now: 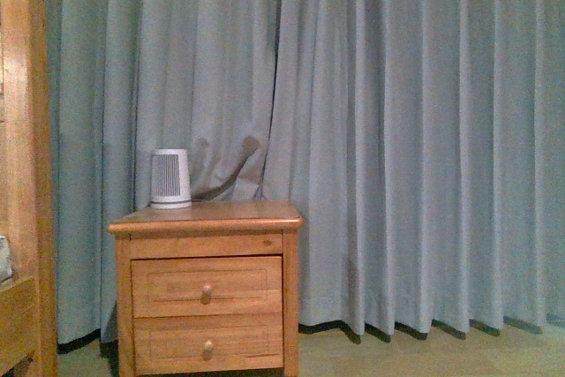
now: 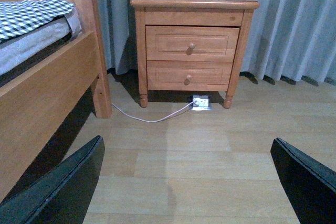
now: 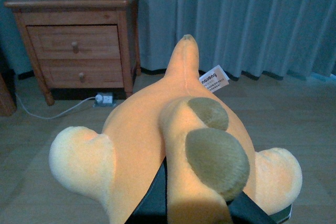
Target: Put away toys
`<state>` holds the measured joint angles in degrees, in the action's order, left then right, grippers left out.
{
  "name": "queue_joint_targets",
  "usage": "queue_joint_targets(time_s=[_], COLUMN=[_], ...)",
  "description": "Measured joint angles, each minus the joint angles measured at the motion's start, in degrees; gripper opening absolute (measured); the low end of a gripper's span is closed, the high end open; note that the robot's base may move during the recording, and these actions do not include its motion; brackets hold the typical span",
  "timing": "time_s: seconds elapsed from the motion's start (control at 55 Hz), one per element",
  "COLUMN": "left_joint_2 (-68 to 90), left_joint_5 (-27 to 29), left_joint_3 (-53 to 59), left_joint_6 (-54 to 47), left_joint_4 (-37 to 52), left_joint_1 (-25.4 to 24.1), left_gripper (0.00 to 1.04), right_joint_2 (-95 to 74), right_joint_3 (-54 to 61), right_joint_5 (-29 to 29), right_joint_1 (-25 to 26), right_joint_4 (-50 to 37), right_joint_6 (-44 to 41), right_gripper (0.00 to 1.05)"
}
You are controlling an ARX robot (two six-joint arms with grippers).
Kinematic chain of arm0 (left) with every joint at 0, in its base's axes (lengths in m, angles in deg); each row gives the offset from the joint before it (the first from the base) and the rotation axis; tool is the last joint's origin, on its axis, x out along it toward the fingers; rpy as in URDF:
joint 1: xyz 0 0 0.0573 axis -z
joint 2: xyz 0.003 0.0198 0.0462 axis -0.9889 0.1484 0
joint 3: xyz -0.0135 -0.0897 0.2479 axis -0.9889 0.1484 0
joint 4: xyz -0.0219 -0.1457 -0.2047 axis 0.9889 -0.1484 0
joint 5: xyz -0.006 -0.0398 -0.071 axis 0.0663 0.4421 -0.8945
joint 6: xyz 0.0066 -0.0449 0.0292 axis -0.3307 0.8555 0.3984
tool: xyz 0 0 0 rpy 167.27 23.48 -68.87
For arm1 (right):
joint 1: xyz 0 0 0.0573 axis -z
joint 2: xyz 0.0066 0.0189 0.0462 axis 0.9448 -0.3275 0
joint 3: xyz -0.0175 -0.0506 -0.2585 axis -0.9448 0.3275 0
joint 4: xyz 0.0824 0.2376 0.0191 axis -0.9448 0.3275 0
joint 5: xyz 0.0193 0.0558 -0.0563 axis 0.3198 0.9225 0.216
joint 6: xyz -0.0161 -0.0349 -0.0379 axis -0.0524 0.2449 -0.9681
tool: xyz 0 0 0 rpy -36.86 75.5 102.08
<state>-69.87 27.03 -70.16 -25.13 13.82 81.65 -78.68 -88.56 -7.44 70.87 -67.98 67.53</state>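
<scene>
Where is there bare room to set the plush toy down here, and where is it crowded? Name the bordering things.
Free: the nightstand top beside the white appliance, and the wide wooden floor between the bed frame, the nightstand front and the curtain. Crowded: the floor at the nightstand's feet, where a power strip and its white cable lie.

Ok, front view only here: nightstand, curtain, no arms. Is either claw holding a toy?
Observer: Yes, the right claw is shut on the orange plush toy.
Operator: And the left?
Observer: The left claw is open, empty, above bare wooden floor.
Operator: Anything below the nightstand?
Observer: A white power strip lies on the floor between its front legs, its cable running towards the bed.
</scene>
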Motion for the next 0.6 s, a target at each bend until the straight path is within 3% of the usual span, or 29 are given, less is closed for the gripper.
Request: queue_joint_targets(time_s=[0.6], left_joint_2=[0.00], left_joint_5=[0.04], left_joint_3=[0.00], left_joint_6=[0.02], left_joint_4=[0.00], left_joint_1=[0.00], left_gripper=[0.98], right_joint_2=[0.00], right_joint_3=[0.00], right_joint_5=[0.02], right_joint_1=[0.00], right_joint_4=[0.00], right_joint_6=[0.00], right_gripper=[0.07])
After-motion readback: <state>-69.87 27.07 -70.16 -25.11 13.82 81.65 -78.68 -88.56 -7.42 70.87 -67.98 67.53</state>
